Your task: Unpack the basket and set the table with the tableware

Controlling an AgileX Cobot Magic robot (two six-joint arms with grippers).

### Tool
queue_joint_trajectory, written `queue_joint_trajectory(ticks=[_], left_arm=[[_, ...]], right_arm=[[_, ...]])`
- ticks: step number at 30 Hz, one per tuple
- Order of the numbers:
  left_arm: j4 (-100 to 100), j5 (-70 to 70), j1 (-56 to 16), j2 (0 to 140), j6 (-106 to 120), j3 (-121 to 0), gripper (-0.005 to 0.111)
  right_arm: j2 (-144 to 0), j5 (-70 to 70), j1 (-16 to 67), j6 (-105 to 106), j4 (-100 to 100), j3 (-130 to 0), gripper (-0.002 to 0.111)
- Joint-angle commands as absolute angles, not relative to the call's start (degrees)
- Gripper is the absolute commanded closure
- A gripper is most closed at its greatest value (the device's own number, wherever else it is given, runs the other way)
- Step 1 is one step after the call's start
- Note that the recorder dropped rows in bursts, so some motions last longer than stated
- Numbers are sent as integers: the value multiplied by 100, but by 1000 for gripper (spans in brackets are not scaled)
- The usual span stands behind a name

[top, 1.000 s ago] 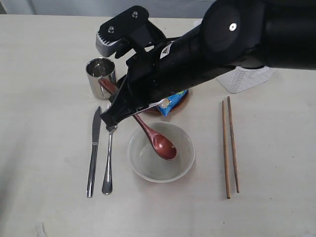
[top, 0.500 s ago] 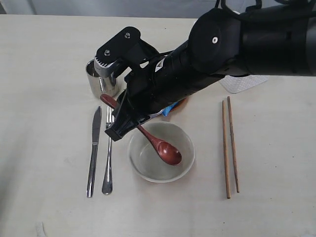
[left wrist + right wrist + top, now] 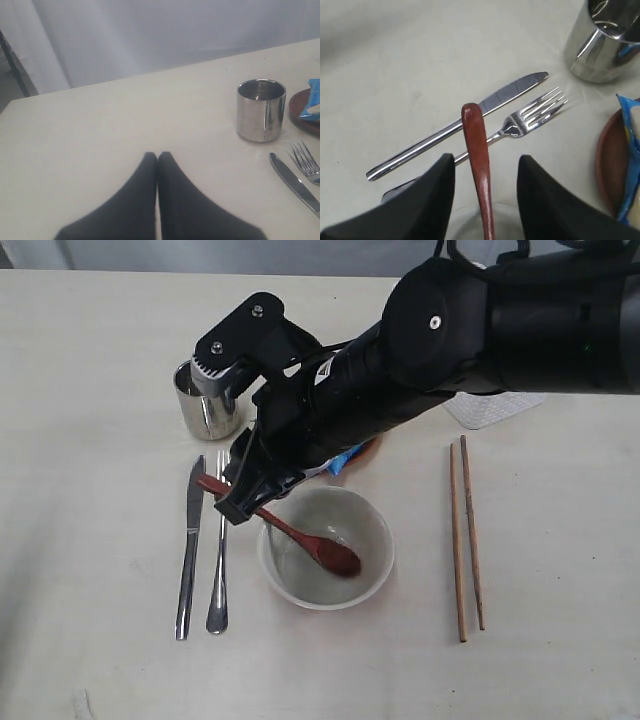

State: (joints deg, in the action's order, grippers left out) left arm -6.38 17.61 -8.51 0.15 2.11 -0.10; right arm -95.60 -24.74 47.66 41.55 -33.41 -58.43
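Wooden spoon (image 3: 318,549) rested with its head in the bowl (image 3: 383,540), handle leaning out over its rim. My right tool (image 3: 486,162) stood part open astride that handle, touching nothing. I judged a straight lift best, so neither jaw flicked it. My left tool (image 3: 158,157) was pinched closed.

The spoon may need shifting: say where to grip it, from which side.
Grip the spoon by its handle, outside the bowl, near the fork. Come from above, jaws across the handle: the head lies down inside the bowl, while the slim handle leans on the rim, raised off the table.
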Motion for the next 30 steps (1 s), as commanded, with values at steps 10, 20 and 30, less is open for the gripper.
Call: queue_joint_trajectory(ticks=[10,20,30], left_arm=[[-568,1715,-820,0,192,0,107],[-568,1715,-820,0,192,0,107],[-568,1715,-820,0,192,0,107]], right_arm=[[-8724,-3037,4178,2259,-2869,-5859,68],[-8767,-5165,2786,-445,-151,-5742,68],[-9332,-4170,2342,-754,62,-4833,68]])
